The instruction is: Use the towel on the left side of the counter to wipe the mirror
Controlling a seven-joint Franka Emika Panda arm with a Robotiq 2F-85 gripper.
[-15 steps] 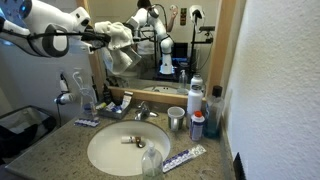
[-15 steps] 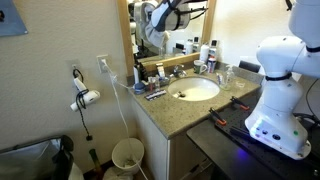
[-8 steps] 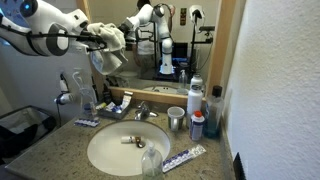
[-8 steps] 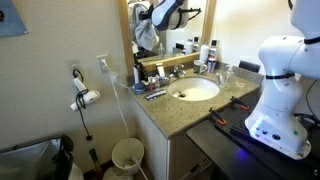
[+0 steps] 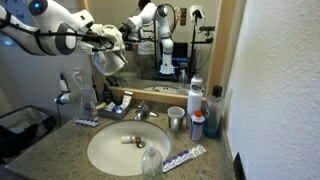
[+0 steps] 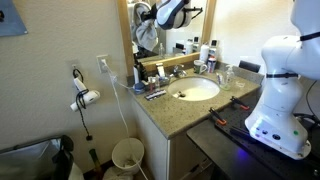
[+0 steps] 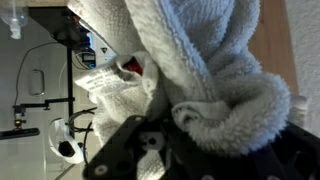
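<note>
Towel (image 5: 110, 58), soft, light and floppy, hangs by mirror (image 5: 205, 60) from gripper (image 5: 102, 40) pinching its bunched folds, likely the surest hold.

A plain pale wall (image 6: 55, 45) fills the left of the room in an exterior view. It carries a blue sheet (image 6: 12, 18) in its top left corner, a white outlet (image 6: 101, 64), and a wall-mounted hair dryer (image 6: 86, 97) lower and further left, with a dark cord hanging from it. Near that wall a small round bin (image 6: 127, 155) with a white liner stands just beside a white cabinet (image 6: 185, 150), and a dark bag (image 6: 35, 160) sits at the near left. In an exterior view a rough white textured wall (image 5: 280, 90) closes the right side under soft, even light.
</note>
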